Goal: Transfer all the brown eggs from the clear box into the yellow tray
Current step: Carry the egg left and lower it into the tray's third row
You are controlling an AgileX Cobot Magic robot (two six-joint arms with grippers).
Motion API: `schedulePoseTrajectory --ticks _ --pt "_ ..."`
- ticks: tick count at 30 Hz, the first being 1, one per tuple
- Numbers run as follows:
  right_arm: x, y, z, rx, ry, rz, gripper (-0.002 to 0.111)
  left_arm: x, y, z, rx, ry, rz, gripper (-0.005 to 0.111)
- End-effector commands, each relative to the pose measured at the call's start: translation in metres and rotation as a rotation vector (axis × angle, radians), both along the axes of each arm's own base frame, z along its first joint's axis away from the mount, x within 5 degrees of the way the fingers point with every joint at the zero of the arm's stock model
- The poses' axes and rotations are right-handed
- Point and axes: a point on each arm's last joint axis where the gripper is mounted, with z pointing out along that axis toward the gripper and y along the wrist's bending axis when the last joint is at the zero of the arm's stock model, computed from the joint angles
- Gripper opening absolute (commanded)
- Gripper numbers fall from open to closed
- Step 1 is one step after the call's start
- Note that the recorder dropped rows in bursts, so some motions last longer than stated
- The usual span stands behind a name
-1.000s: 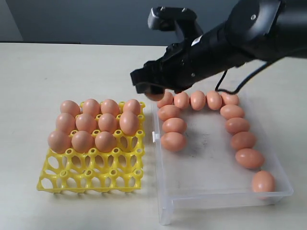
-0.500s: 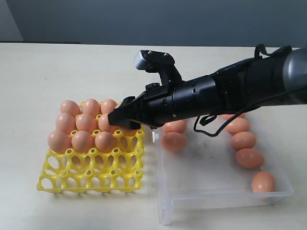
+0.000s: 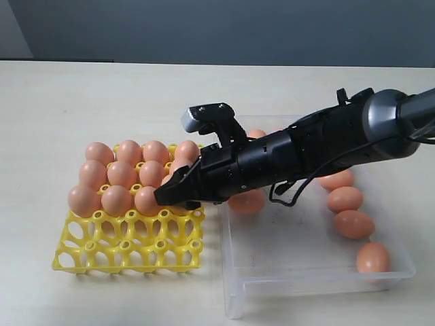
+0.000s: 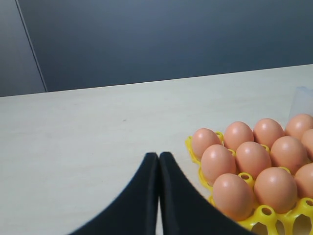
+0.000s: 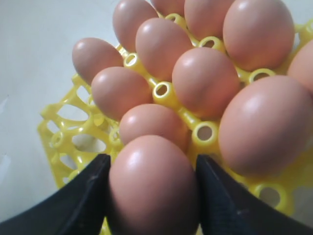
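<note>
The yellow tray [image 3: 126,261] sits on the left of the table with several brown eggs [image 3: 122,174] filling its far rows; its near cups are bare. My right gripper [image 3: 178,193] reaches across from the clear box [image 3: 312,278] and hangs over the tray's right side, shut on a brown egg [image 5: 154,183] that sits between both fingers above the tray [image 5: 57,139]. Several eggs [image 3: 354,224] lie along the box's walls. My left gripper [image 4: 159,156] is shut on nothing, beside the tray's eggs [image 4: 217,161]; it is out of the exterior view.
The right arm [image 3: 326,142] lies across the box's far left corner and hides the eggs there. Bare table surrounds the tray and box. A dark wall stands behind the table's far edge.
The right arm has swung from above the box's far left corner down and left to the tray, carrying the egg. The left gripper shows no movement.
</note>
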Motion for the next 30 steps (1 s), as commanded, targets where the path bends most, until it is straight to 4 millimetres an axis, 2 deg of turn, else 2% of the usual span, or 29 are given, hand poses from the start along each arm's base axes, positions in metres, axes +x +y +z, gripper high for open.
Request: schedulePoseTrajectory --ticks 1,7,17,21,28,30 --pt "0.002 -0.001 0.0 -0.015 -0.022 -0.012 -0.001 0.0 -0.001 0.001 -0.001 -0.009 -0.01 0.0" --pt "0.003 -0.001 0.0 -0.017 -0.026 -0.015 0.013 0.0 -0.001 0.001 -0.001 -0.006 -0.01 0.0" --pt "0.013 0.005 0.008 -0.003 -0.073 -0.013 0.013 0.0 -0.001 0.001 -0.001 -0.006 -0.01 0.0" --pt "0.013 0.008 -0.002 -0.003 -0.046 0.002 0.013 0.0 -0.001 0.001 -0.001 -0.006 -0.01 0.0" --pt "0.014 0.008 -0.004 -0.013 -0.051 0.001 0.013 0.0 -0.001 0.001 -0.001 -0.006 -0.01 0.0" --pt "0.014 0.008 -0.003 -0.01 -0.05 0.003 0.017 0.0 -0.001 0.001 -0.001 -0.006 -0.01 0.0"
